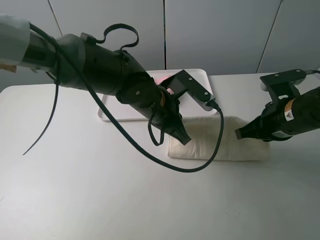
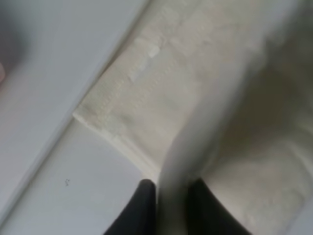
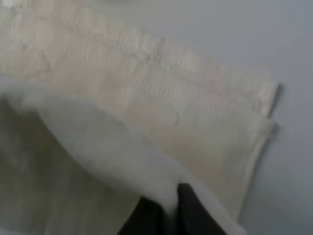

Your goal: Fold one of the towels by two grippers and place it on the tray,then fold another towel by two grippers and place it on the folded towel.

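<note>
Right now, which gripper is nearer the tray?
Left. The left gripper pinches the cream towel by the tray; the right gripper holds the towel's opposite end, farther off.

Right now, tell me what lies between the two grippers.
The cream towel lies across that stretch of the table; the exterior high view shows it.

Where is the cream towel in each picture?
Exterior high: the cream towel lies right of centre, just nearer than the tray.
Left wrist: the towel fills most of the picture, a fold pinched by the left fingers.
Right wrist: the towel fills most again, its edge between the right fingers.
Shared landmark: the white table beside the towel's hemmed corner.
</note>
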Motion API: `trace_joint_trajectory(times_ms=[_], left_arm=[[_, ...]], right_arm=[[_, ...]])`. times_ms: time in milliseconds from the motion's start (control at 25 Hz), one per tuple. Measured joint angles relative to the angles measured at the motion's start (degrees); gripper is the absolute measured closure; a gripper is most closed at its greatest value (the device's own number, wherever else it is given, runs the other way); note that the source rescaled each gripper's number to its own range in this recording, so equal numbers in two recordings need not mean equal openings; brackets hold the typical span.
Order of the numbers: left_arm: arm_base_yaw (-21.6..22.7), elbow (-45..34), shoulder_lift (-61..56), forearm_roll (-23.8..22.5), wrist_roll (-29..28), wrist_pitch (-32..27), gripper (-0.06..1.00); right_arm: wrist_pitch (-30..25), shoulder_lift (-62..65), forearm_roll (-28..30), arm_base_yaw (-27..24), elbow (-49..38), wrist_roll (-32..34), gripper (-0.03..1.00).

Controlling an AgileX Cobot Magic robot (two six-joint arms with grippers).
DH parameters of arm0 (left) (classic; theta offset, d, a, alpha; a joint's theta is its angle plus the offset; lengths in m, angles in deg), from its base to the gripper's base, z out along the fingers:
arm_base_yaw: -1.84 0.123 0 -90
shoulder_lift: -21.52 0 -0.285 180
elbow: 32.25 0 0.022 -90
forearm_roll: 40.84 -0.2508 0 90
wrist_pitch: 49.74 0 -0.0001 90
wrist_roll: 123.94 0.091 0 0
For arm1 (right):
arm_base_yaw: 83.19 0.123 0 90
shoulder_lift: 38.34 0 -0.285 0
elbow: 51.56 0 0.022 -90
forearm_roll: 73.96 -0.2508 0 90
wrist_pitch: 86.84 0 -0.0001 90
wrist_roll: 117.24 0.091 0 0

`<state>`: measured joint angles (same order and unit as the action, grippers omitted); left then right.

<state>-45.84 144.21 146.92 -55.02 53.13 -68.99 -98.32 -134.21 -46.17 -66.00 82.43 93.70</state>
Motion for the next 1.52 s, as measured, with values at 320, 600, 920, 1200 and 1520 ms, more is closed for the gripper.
trace_joint_trajectory(times_ms=[320,600,920,1200,1520], left_arm=[[3.3,0.0,0.9,-1.47,-7.04,2.65,-0.02],[3.61,0.0,0.9,0.42,-7.27,-0.74,-0.05],[3.61,8.11,2.47,4.91,-11.44,-14.02,-0.05],[3.61,17.43,8.77,7.12,-11.72,-24.71,-0.05],[3.61,18.97,12.57,8.13,-12.93,-26.12,-0.05]], right_arm=[[-3.33,-2.19,7.93,-0.03,3.65,8.21,0.21],[-12.01,-2.19,15.07,-0.03,3.68,25.25,0.07],[-13.58,-2.19,6.93,-0.03,4.79,21.99,-0.01],[-22.54,-2.28,-11.25,-2.61,14.21,1.07,-0.01],[-29.82,-2.28,-26.81,-11.32,18.2,-17.69,-0.01]])
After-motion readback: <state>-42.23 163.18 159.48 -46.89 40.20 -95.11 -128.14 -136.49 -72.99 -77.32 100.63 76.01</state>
